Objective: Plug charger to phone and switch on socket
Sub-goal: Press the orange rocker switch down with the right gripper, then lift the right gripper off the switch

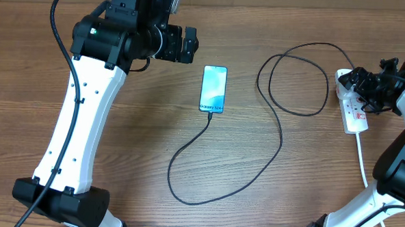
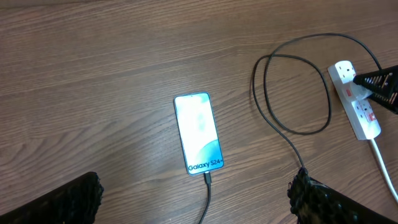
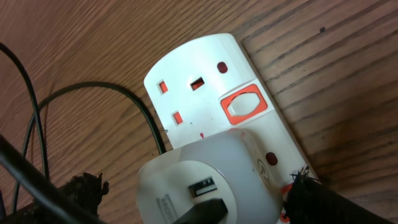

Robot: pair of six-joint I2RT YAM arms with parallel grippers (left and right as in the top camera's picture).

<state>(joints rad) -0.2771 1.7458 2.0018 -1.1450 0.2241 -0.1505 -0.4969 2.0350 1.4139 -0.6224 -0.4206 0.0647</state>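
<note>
The phone (image 1: 214, 89) lies flat mid-table with its cyan screen lit; it also shows in the left wrist view (image 2: 199, 133). The charger's thin black cable (image 1: 281, 137) has its tip in the phone's near end (image 2: 207, 179) and loops right to the socket (image 1: 355, 113), a white power strip. In the right wrist view the cable's black plug sits in a white adapter (image 3: 211, 177) plugged into the strip (image 3: 199, 68), next to a red switch (image 3: 243, 106). My right gripper (image 3: 199, 202) is open, straddling the adapter. My left gripper (image 2: 196, 205) is open above the phone.
The strip's thick white cord (image 1: 362, 158) runs toward the near right edge. The cable forms a wide loop (image 1: 296, 76) between phone and strip and a second curve (image 1: 185, 188) near the front. The right arm base (image 1: 362, 216) stands at the front right.
</note>
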